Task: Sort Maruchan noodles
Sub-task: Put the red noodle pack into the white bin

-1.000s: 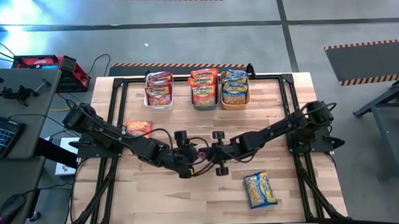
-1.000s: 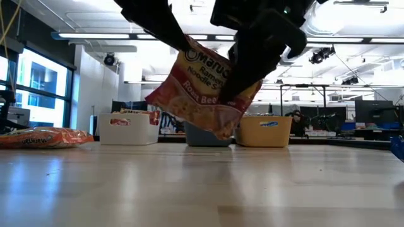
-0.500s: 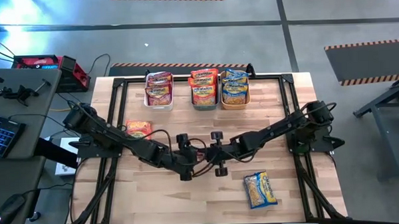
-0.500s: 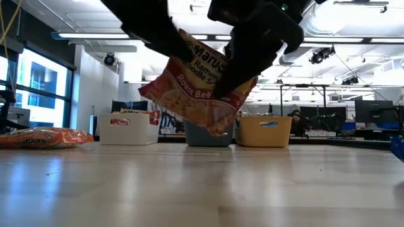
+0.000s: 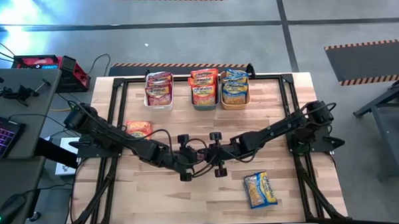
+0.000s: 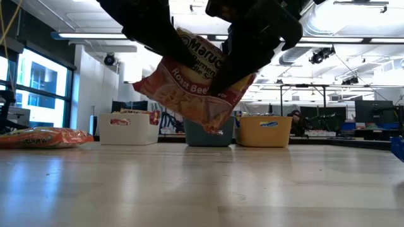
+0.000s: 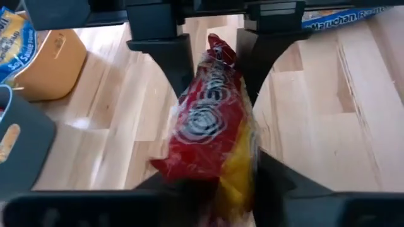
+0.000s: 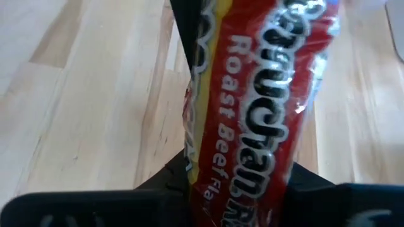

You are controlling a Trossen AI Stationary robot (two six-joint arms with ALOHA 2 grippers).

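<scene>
A red Roast Beef noodle packet (image 6: 196,88) hangs tilted above the table's middle, between my two grippers. My left gripper (image 7: 230,183) is shut on one end and my right gripper (image 7: 218,63) on the opposite end. In the high view both grippers meet at the table's centre and hide the packet. An orange packet (image 5: 138,129) lies flat at the left. A blue-and-yellow packet (image 5: 260,190) lies flat at the near right. My left gripper pinches the packet's nearer end (image 7: 214,170) between its two fingers, coming slanting down from the table's left. The packet is lifted clear of the table. My right gripper pinches the packet's other end (image 8: 240,170) between its two fingers, slanting down from the table's right. The packet runs away from it, tilted and clear of the table.
Three bins stand in a row at the far edge: a white one (image 5: 159,100) with pink-red packets, a grey-teal one (image 5: 204,102) with orange packets, an orange one (image 5: 236,101) with blue-and-yellow packets. Bare wood lies below the held packet.
My left gripper has come down a little at the packet's upper left end. The packet has shifted a little up and toward the table's left, its tilt about the same, and it stays lifted clear.
</scene>
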